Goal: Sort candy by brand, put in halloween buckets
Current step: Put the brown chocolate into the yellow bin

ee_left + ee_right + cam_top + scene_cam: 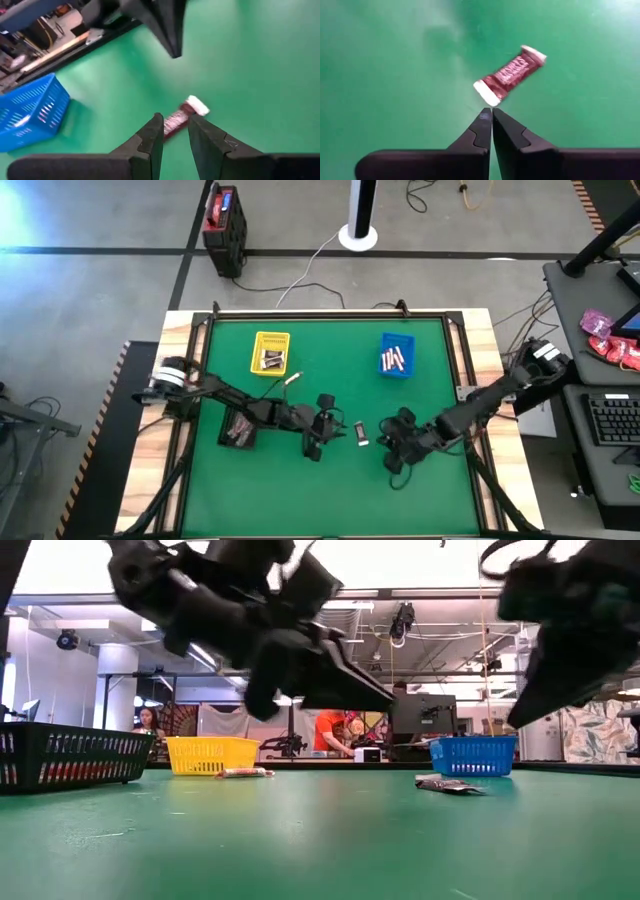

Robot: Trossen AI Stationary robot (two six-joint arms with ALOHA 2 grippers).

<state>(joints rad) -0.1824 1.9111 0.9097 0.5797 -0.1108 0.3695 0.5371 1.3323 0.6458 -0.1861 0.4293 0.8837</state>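
One reddish candy bar lies on the green tabletop between both grippers. Left gripper fingers apart, empty, just above it. Right gripper fingers together, empty, just beside it.

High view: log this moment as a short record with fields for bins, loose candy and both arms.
yellow bin: holds dark candies
blue bin: holds pale candies
black bin: beside left arm
loose candy bar: reddish wrapper, flat on the green mat, between the grippers
left gripper: jaws apart, empty
right gripper: jaws shut, empty
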